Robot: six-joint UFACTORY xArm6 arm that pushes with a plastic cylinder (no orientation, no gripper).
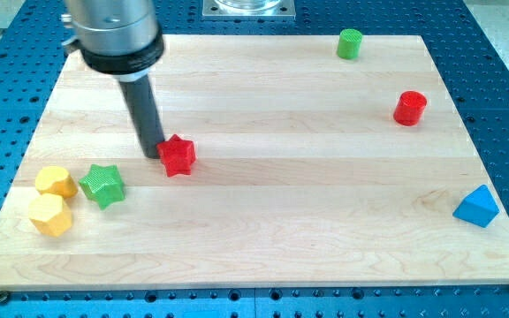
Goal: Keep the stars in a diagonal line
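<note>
Stars are found toward the view's left of the wooden table (325, 265): the green star (103, 185) nearer the bottom, the red star (178, 155) just above and to its right, so a rising diagonal already seems roughly formed. No pincer is fitted; my tip (154, 154) is set against the red star's left side. Two yellow hexagonal blocks (52, 200) are crowded beside the green star. Well apart lie a blue triangular block (476, 207), a red cylinder (409, 108) and a green cylinder (350, 43).

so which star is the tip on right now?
The red star. My tip sits right at its left edge, seemingly touching. The green star lies apart, lower left, beside the two yellow blocks.
</note>
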